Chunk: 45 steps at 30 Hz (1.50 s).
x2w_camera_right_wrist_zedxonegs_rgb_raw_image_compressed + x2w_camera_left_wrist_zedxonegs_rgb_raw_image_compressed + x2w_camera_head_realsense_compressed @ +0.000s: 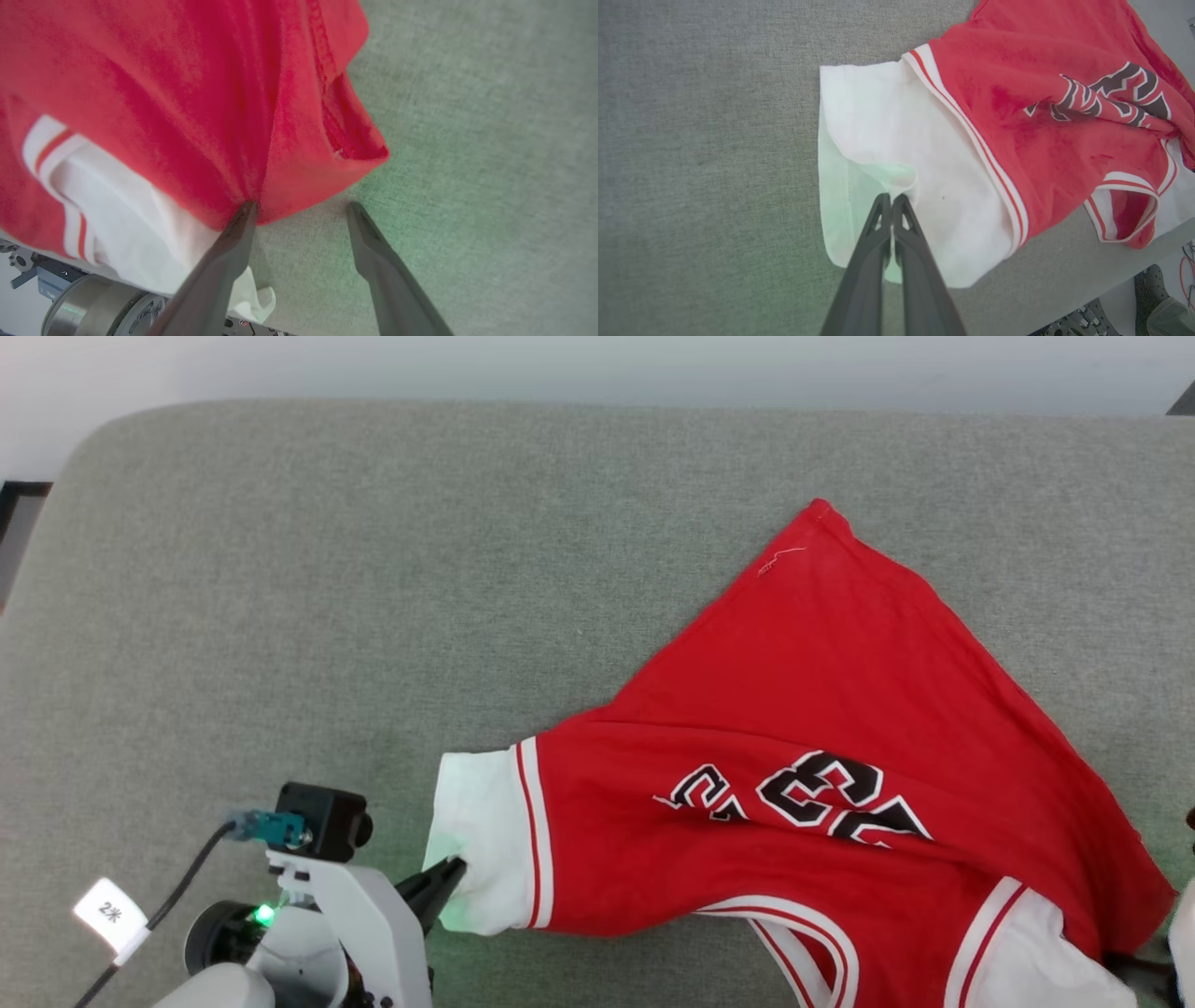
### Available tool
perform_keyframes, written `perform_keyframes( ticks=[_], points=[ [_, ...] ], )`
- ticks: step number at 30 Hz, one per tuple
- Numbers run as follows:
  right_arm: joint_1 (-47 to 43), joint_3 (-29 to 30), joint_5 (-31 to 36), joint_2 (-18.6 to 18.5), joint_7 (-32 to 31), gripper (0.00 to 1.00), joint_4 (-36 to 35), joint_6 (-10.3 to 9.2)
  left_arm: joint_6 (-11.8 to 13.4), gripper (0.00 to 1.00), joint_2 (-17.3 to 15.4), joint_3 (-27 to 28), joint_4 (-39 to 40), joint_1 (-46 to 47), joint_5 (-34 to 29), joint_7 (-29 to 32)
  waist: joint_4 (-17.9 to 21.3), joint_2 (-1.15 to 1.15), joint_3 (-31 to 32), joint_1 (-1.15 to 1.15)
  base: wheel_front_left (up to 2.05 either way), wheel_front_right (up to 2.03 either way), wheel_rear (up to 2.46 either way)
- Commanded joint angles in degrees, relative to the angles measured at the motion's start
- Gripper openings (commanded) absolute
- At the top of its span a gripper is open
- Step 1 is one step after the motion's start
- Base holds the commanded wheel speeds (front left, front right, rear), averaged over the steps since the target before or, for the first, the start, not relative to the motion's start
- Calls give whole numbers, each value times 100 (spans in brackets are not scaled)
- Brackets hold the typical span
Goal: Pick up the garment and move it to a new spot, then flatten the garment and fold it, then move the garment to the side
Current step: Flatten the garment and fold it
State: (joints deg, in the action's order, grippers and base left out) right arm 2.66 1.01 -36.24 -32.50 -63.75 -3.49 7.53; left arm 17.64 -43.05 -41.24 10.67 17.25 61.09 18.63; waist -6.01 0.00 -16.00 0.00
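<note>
Head view: left gripper [454,870] on garment [794,691]

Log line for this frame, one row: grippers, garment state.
left gripper: shut on garment, white sleeve | right gripper: open, one finger against garment | garment: rumpled, unfolded, on grey cushion

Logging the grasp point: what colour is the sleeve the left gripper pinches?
The sleeve is white, with red-and-white striped trim; clearest in the left wrist view.

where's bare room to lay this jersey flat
Free: left half of the cushion, from its left edge to the white sleeve; also the far strip behind the garment. Crowded: near right, where it bunches by the open right gripper.
</note>
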Motion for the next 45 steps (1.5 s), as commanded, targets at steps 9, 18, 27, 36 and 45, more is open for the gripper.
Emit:
perform_keyframes(
  ticks=[9,18,27,36,45],
  points=[
    [583,562,64,-64,-480,100,-1496,-7,-48,0,94,-83,88,43,-53,15,-218,0,-2,0,0,0,0],
    [2556,-661,614,-237,893,100,-521,-7,-310,0,429,-284,-69,426,-200,61,-777,0,-268,0,0,0,0],
    [4589,-2498,499,-311,1995,100,1962,-7,-668,0,914,-534,-407,891,-302,98,-1382,0,-600,0,0,0,0],
    [5617,-3947,158,-410,1983,100,3912,-7,-998,0,1288,-675,-861,1161,-279,30,-1801,0,-823,0,0,0,0],
    [5598,-4933,-515,-359,1239,0,4903,-6,-1114,0,1343,-621,-1103,1173,-201,-82,-1843,0,-859,0,0,0,0]
  ],
)
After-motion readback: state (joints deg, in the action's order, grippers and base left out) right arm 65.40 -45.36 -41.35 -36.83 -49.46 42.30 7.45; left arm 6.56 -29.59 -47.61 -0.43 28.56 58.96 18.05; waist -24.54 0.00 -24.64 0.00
